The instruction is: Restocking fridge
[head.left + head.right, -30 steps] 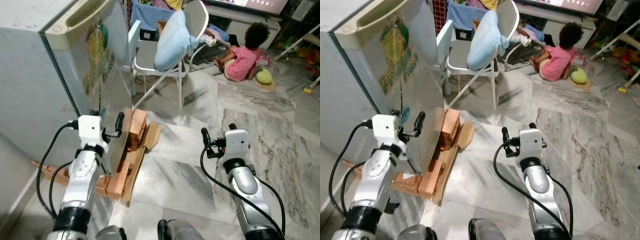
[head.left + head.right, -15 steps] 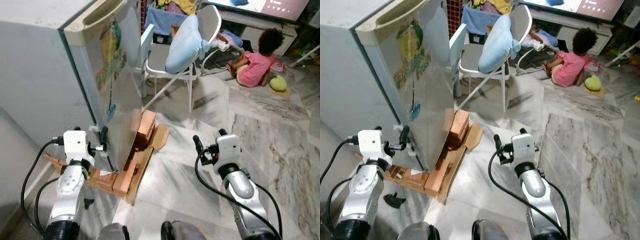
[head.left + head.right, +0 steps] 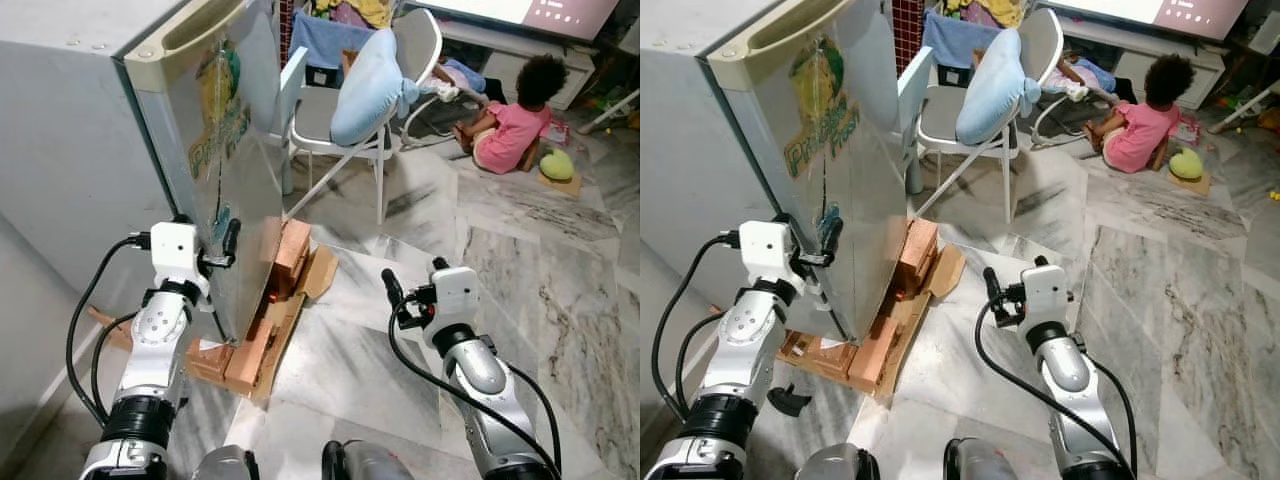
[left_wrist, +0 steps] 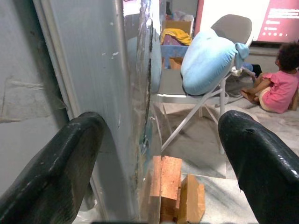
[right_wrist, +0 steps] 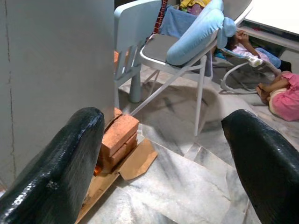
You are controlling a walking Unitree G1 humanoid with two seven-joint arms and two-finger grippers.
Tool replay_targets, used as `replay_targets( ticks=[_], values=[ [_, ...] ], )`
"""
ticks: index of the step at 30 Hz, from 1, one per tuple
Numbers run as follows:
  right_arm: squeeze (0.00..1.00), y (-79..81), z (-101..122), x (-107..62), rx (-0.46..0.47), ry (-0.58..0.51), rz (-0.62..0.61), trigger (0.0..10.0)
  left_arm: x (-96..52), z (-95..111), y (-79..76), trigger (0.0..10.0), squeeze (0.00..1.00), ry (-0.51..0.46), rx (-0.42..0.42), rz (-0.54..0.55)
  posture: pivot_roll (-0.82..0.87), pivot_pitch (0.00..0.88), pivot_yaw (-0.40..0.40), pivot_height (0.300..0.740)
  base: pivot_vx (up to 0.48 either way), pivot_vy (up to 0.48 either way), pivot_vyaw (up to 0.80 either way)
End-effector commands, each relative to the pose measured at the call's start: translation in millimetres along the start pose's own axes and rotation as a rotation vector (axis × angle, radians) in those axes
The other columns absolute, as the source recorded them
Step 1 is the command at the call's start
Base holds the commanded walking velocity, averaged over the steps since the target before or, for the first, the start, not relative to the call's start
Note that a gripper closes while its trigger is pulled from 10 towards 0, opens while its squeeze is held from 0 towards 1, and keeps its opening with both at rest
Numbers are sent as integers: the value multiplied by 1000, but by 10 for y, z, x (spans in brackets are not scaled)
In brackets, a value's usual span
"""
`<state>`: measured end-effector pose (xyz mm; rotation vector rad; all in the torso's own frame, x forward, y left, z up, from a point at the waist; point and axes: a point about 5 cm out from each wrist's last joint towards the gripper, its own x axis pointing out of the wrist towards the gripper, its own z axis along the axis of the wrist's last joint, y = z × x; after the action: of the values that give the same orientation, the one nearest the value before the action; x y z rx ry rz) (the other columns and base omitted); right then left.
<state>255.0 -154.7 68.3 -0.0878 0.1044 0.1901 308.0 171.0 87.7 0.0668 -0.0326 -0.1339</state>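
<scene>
The grey fridge [image 3: 90, 130] stands at my left with its stickered door [image 3: 235, 170] shut or nearly shut. My left gripper [image 3: 215, 245] is open at the door's free edge, about halfway up. In the left wrist view its fingers [image 4: 56, 177] straddle that door edge [image 4: 135, 93], one on each side, and I cannot tell whether they touch it. My right gripper [image 3: 412, 280] hangs open over the marble floor, to the right of the fridge, with nothing in it. No item for stocking is in either gripper.
The fridge rests on bricks [image 3: 285, 250] and wood with a cardboard flap [image 3: 315, 272]. Behind are a pale blue plastic chair [image 3: 290, 80] and a folding chair with a blue cushion [image 3: 370, 75]. A child [image 3: 510, 130] sits on the floor at the far right.
My left gripper has barely moved at the door's edge. The right gripper has barely moved.
</scene>
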Motion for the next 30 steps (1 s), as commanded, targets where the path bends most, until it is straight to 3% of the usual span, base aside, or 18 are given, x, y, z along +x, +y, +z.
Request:
replay_targets(
  ticks=[1,4,7,12,13,17,22,26,28,30],
  values=[
    [0,3,18,13,7,-2,9,10000,88,69,-114,10000,0,-21,16,-55,-15,61,-52,740,0,0,0],
    [0,49,18,9,35,2,53,10000,131,95,-167,10000,0,-29,31,-73,-16,60,-51,740,0,0,0],
    [0,234,-10,-68,80,23,211,10000,210,130,-221,10000,0,-35,52,-72,-25,53,-44,740,0,0,0],
    [0,262,-53,-106,71,37,235,10000,217,134,-190,10000,0,-41,61,-45,-28,55,-44,740,0,0,0],
    [0,259,-73,-117,64,43,234,10000,201,125,-98,10000,0,-48,77,14,-27,58,-43,740,0,0,0],
    [0,264,-68,-112,113,46,238,10000,210,111,14,10000,0,-48,87,66,-24,61,-46,740,0,0,0],
    [0,275,-55,-84,102,44,266,10000,287,171,0,10000,0,-58,88,64,-22,60,-50,740,0,0,0],
    [0,262,-44,-67,87,36,258,10000,363,215,-126,10000,0,-74,78,18,-25,56,-49,740,0,0,0],
    [0,243,-42,-47,92,35,253,10000,417,253,-311,10000,0,-91,91,-56,-29,55,-47,740,0,0,0],
    [0,237,-41,-40,92,35,252,10000,439,268,-367,10000,0,-99,108,-63,-31,52,-47,740,0,0,0]
  ],
)
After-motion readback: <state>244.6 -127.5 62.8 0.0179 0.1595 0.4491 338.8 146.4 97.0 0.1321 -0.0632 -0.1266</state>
